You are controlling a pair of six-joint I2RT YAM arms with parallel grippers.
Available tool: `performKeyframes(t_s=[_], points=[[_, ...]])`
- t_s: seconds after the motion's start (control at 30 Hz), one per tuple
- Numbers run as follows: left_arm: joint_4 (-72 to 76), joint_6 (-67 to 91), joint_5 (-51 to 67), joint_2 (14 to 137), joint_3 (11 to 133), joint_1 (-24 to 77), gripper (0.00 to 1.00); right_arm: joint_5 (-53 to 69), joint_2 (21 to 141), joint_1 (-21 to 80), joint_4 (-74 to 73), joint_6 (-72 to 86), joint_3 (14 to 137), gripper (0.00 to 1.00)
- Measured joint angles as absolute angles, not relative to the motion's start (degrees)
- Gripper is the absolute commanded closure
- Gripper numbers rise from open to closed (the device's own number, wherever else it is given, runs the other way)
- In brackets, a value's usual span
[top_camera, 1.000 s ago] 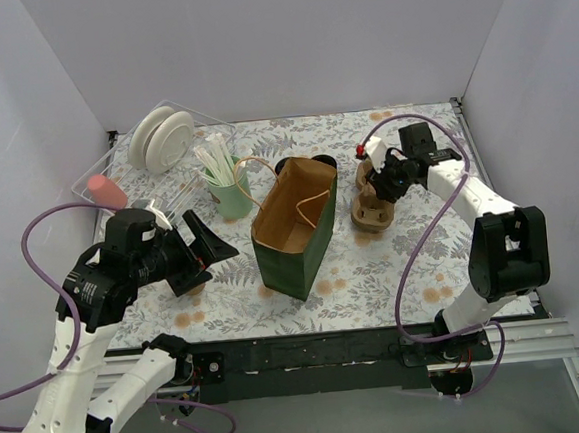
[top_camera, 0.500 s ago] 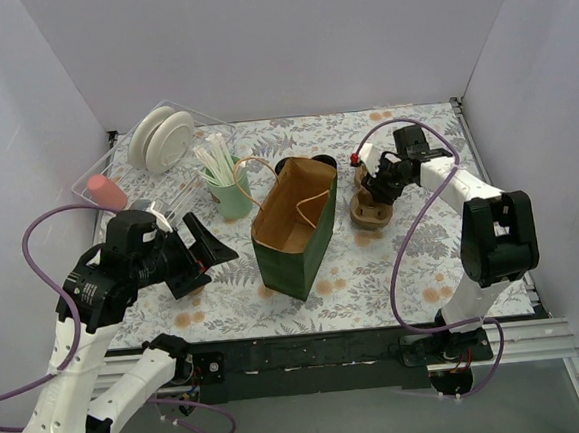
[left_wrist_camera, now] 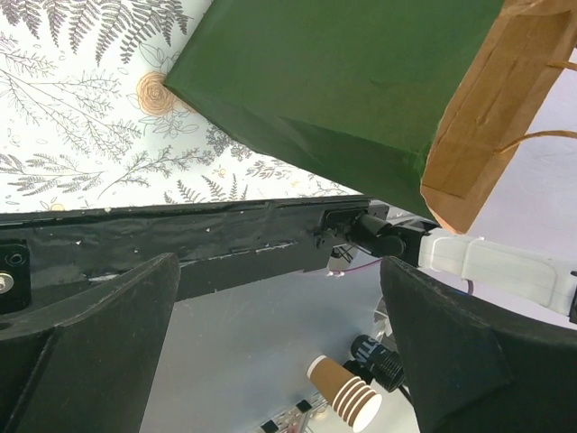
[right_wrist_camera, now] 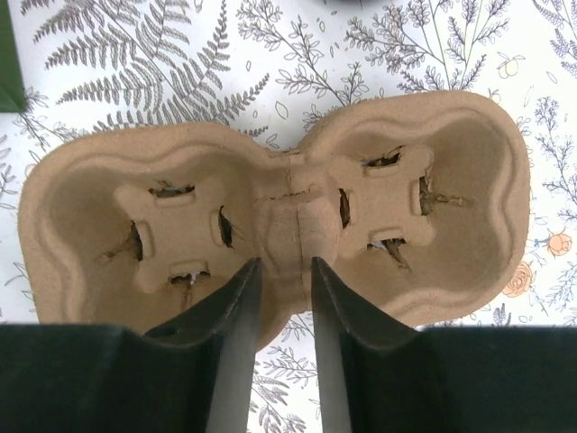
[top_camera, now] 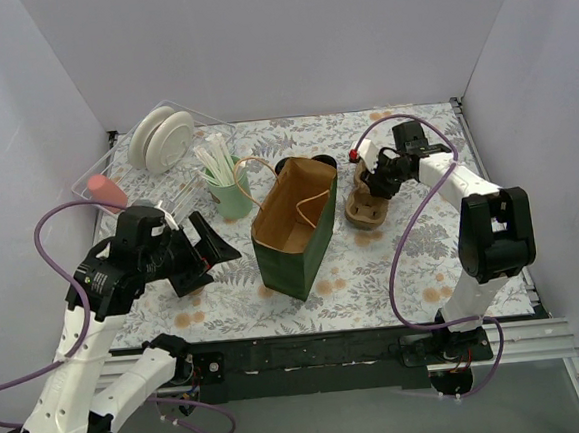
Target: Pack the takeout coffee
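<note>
1. The right gripper (right_wrist_camera: 285,271) is pinching the middle ridge of the cup carrier (right_wrist_camera: 424,180), its fingers standing narrow.
2. The left gripper (top_camera: 211,258) is hovering wide open, left of the paper bag (top_camera: 292,251).
3. Two coffee cups are standing just behind the bag, only their black lids showing.

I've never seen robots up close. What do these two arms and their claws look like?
Both the left arm and the right arm have white tubular links joined by chunky black joints. A purple cable loops loosely alongside each. The left gripper and the right gripper each end in two flat, matt black fingers.
</note>
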State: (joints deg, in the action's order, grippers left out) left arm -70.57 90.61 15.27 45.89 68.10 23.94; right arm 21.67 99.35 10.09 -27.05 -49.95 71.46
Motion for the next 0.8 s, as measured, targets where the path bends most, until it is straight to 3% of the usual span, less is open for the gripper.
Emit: performKeyframes(t_s=[0.27, 0.5, 0.57, 0.7, 0.8], points=[[-69.9, 89.7, 15.0, 47.2, 68.1, 23.9, 0.05, 22.7, 99.4, 10.1, -27.4, -50.4, 71.9, 0.41], [-68.8, 89.4, 15.0, 47.2, 68.0, 23.9, 0.05, 22.7, 100.2, 10.4, -27.4, -50.6, 71.9, 0.4], [-68.8, 89.3, 14.9, 47.2, 68.0, 23.9, 0.05, 22.4, 100.9, 10.7, -27.1, -50.6, 71.9, 0.41], [-68.8, 89.3, 14.7, 47.2, 68.0, 23.9, 0.05, 21.8, 102.0, 10.9, -26.7, -50.6, 73.0, 0.56], [-68.8, 89.3, 14.5, 47.2, 68.0, 23.9, 0.05, 21.1, 102.4, 11.0, -26.6, -50.2, 73.7, 0.62]])
